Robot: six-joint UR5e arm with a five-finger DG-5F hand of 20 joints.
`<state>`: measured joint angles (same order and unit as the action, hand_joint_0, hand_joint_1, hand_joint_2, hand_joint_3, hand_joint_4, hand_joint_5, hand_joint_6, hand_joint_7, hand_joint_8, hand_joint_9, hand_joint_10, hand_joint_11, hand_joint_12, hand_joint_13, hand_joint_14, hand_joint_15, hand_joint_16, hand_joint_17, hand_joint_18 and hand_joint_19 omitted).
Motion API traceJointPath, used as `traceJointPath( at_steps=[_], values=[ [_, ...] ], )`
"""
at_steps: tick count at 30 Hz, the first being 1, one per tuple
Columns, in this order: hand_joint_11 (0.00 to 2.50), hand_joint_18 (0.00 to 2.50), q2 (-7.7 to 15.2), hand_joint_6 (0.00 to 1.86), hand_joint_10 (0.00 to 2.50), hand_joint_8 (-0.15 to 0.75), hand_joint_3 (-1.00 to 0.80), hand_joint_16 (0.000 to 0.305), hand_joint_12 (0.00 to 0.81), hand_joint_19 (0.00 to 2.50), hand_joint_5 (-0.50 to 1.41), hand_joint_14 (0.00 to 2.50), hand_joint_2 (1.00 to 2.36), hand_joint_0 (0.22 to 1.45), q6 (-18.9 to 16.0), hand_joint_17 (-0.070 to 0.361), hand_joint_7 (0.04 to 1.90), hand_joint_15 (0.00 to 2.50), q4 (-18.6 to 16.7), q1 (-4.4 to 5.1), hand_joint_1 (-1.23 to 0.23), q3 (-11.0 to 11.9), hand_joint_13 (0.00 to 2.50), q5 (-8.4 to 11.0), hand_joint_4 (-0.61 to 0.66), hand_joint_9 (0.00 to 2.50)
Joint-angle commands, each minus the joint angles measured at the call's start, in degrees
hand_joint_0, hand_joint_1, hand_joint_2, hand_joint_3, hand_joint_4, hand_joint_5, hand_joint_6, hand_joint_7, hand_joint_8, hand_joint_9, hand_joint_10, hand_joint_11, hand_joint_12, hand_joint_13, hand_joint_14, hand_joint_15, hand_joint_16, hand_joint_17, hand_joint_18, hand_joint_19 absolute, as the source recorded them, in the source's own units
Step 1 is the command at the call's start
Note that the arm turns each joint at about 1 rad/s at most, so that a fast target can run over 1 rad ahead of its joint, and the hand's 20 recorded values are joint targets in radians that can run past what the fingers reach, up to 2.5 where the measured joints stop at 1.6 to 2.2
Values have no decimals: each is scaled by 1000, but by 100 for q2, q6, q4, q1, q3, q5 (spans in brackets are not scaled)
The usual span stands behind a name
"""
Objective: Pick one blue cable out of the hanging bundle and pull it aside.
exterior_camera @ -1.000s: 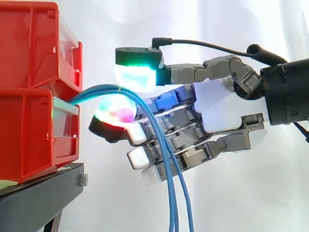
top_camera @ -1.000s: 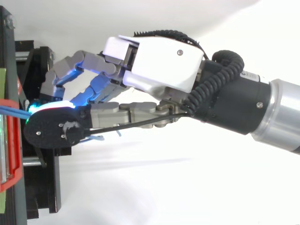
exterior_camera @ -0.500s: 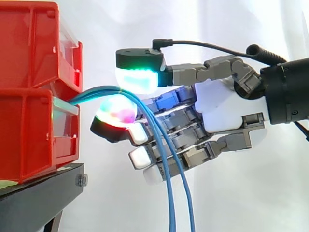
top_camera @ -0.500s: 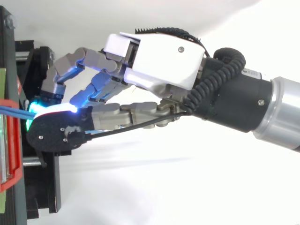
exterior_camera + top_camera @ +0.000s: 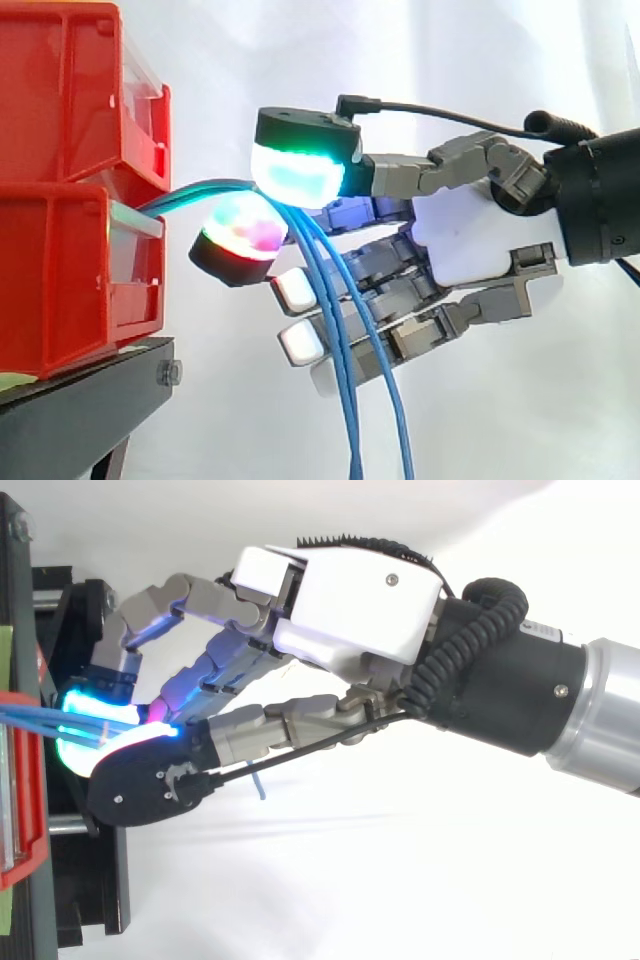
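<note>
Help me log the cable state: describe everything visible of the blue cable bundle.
The blue cable bundle is several thin, smooth-jacketed strands. It leaves the gap between the stacked red bins, arches rightward, then hangs down past the side view's lower edge, one strand splaying right of the rest. Near the arch's crest the robot hand pinches it between a green-glowing pad above and a multicoloured pad below.

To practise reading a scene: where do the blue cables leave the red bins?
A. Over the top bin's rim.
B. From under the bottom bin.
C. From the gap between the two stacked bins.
C: the blue cables emerge between the upper red bin and the lower red bin, then arch and hang down.
</note>
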<state>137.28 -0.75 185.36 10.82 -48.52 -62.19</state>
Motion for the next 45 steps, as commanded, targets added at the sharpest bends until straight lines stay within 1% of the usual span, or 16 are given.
traceJointPath(
  at_steps=[1,5,7,10,15,18,20,22,26,27,29,32,36,38,44,45],
  values=[
    [728,690,0,962,22,213,-494,43,246,411,-180,22,1000,744,-48,98,735,534,44,-1,-838,1,929,-4,-196,947],
    [728,690,0,953,23,214,-500,43,248,419,-177,22,1000,707,-48,97,730,539,62,-9,-833,1,930,-4,-124,947],
    [719,687,0,940,23,227,-500,43,255,436,-172,23,1000,609,-48,98,710,545,79,-9,-775,10,935,-4,-34,949],
    [723,716,-9,930,19,251,-500,47,274,429,-171,21,1000,528,-57,106,701,534,105,-18,-693,10,951,-4,5,965],
    [708,756,0,915,21,275,-500,52,297,431,-170,22,1000,481,-84,117,678,526,132,-27,-559,10,974,-4,55,982],
    [693,754,0,906,21,270,-500,52,292,447,-170,22,1000,495,-84,117,688,531,132,-27,-482,10,970,-4,56,979],
    [706,727,0,902,20,259,-500,49,283,463,-173,21,1000,544,-84,110,721,535,149,-36,-493,10,958,-4,38,972],
    [712,715,-9,911,23,259,-376,47,276,473,-170,21,1011,586,-84,107,738,543,176,-36,-558,18,953,-4,19,976],
    [727,720,-9,925,21,261,-250,47,277,472,-171,23,1019,584,-84,106,759,547,202,-36,-621,36,955,-4,8,975],
    [725,720,0,932,23,260,-192,47,275,465,-171,22,1021,595,-84,106,763,549,220,-36,-676,36,955,-4,0,973],
    [726,720,-9,939,20,260,-173,47,270,463,-171,22,1021,606,-84,105,762,547,220,-36,-703,45,958,-4,-32,971],
    [733,720,-9,947,20,246,-190,46,269,455,-175,23,1021,637,-84,105,767,552,246,-36,-740,62,953,-4,-77,964],
    [729,717,-9,959,22,230,-271,46,258,430,-184,22,1018,702,-84,103,761,547,308,-36,-791,80,948,-4,-158,948],
    [732,709,-9,961,22,222,-321,45,254,425,-187,22,1015,738,-84,101,833,543,316,-36,-820,80,946,5,-192,948],
    [735,691,-9,965,20,206,-439,43,246,425,-184,22,1006,799,-84,97,862,542,316,-36,-845,80,942,5,-294,958],
    [729,690,-9,966,20,204,-491,43,243,425,-184,22,1001,813,-84,96,876,537,316,-36,-841,80,944,5,-299,962]
  ],
)
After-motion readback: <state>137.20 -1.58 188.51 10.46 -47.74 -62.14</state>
